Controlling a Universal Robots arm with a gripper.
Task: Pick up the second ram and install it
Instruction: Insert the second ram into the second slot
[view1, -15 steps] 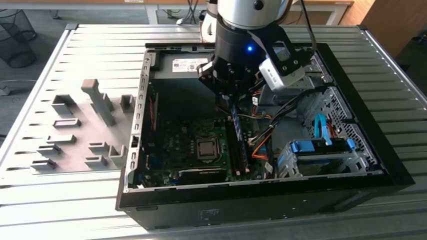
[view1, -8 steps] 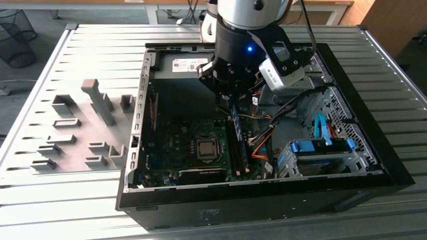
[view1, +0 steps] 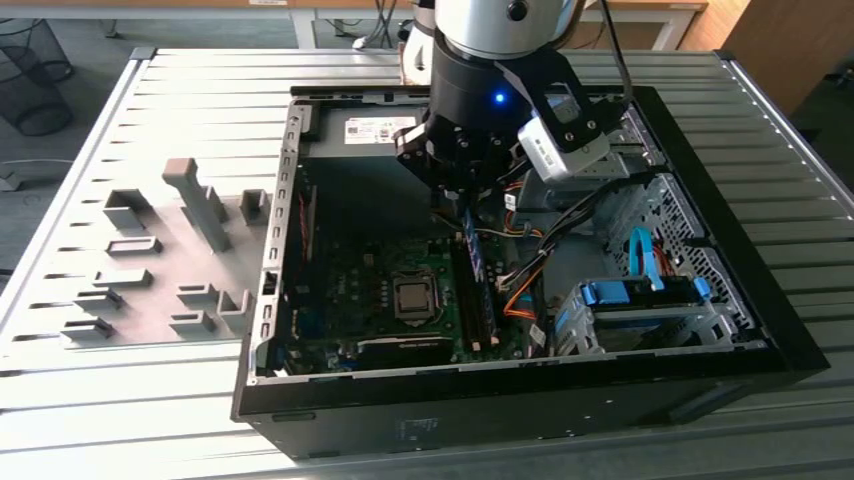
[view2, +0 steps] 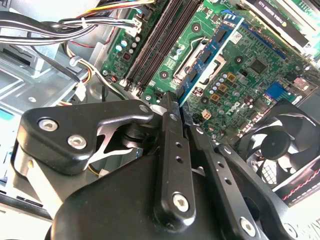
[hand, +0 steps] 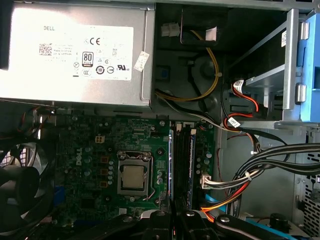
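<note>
My gripper (view1: 461, 200) hangs inside the open computer case (view1: 747, 330), above the far end of the black memory slots (view1: 478, 300). It is shut on the second ram (view2: 207, 52), a blue-green stick with black chips that reaches out from the fingertips over the motherboard. In the exterior view the ram (view1: 469, 232) points down from the gripper toward the slots. In the first wrist view the ram (hand: 171, 165) appears edge-on, a thin line beside the slots (hand: 183, 165), with the gripper (hand: 172, 216) close over them. The second wrist view has the fingers (view2: 172, 150) pressed together at their tips.
A CPU socket (view1: 415, 297) lies beside the slots and a fan (view2: 280, 145) sits at the board's edge. Orange and black cables (view1: 527, 290) run past the slots toward a blue drive cage (view1: 641, 295). The power supply (hand: 75, 50) fills the case's far end. Grey holder blocks (view1: 147, 260) stand at the exterior view's left.
</note>
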